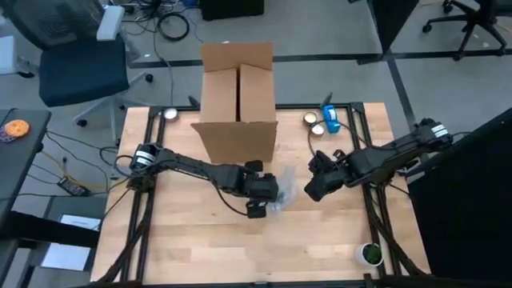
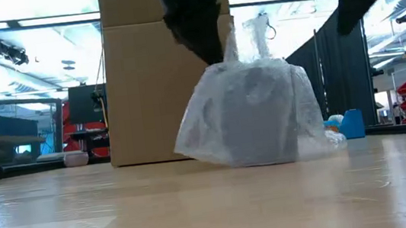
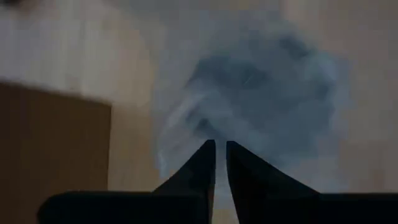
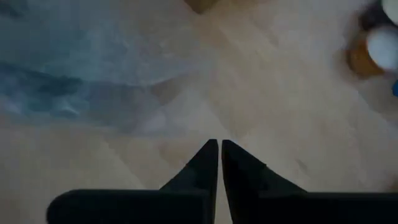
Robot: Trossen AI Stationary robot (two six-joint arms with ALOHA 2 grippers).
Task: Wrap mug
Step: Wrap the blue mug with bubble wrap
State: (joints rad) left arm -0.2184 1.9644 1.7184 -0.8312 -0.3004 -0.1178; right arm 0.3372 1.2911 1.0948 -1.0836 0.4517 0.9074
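Your grey mug under crinkled clear plastic wrap [image 2: 253,112] stands upright near the middle of the light wooden counter [image 1: 200,240], just in front of the tall brown cardboard box [image 1: 238,100] at the far edge. No long axis to speak of: the bundle is squat, with the loose wrap gathered into a tuft on top.

Left hand [image 1: 258,190]: directly above the bundle, touching or nearly touching it. In the left wrist view its fingers [image 3: 202,165] are almost closed, a thin slit between them. You cannot tell whether wrap is pinched there.

Right hand [image 1: 314,188]: just beside the bundle, toward the counter's right edge, raised off the surface. Fingers nearly together, holding nothing.

Judgement: left is the nearer hand, and the wrap tuft lies straight below it. Any tuck from the right must travel toward the counter's left edge.
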